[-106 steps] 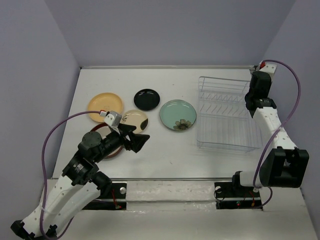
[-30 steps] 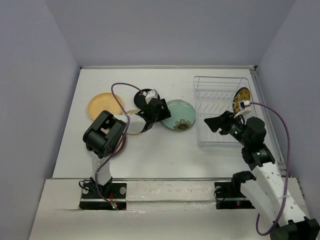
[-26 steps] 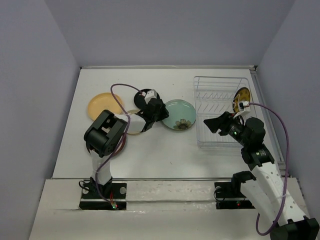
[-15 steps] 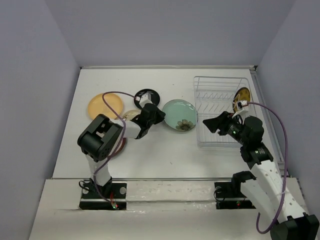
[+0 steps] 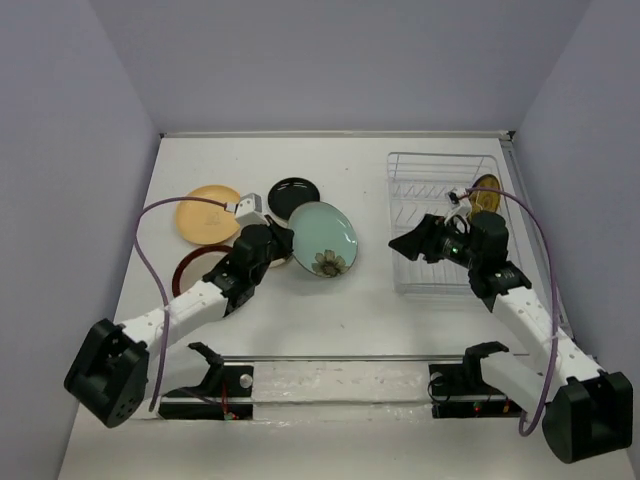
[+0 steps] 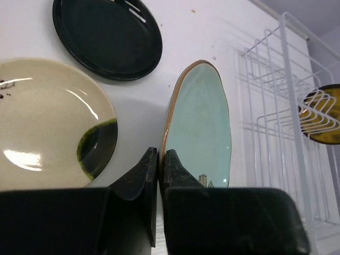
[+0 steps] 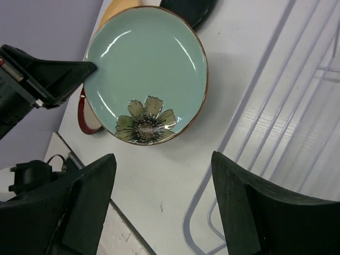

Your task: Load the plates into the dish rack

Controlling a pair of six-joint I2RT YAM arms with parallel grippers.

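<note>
My left gripper (image 5: pixel 277 246) (image 6: pixel 159 156) is shut on the left rim of the pale teal plate with the flower mark (image 5: pixel 323 238) (image 6: pixel 204 119) (image 7: pixel 146 69). The plate is lifted and tilted on edge. Facing it from the right, my right gripper (image 5: pixel 404 243) (image 7: pixel 162 164) stands open with nothing between its fingers, over the left edge of the white wire dish rack (image 5: pixel 443 155) (image 7: pixel 255 106). An amber-brown plate (image 5: pixel 485 195) (image 6: pixel 321 114) stands upright in the rack's far right. On the table lie the black plate (image 5: pixel 293 192) (image 6: pixel 106 37), the orange-yellow plate (image 5: pixel 205 214), the cream plate (image 6: pixel 48 122) and the red-rimmed plate (image 5: pixel 183 268).
The rack's near wire rim (image 7: pixel 212 212) lies directly under my right gripper. Grey walls close in the table at the left, back and right. The left arm stretches over the cream plate and the red-rimmed plate.
The left gripper shut on the teal plate's rim, lifted it and tilted it up. The left arm swung out low across the table. The right gripper moved left and opened wider.
</note>
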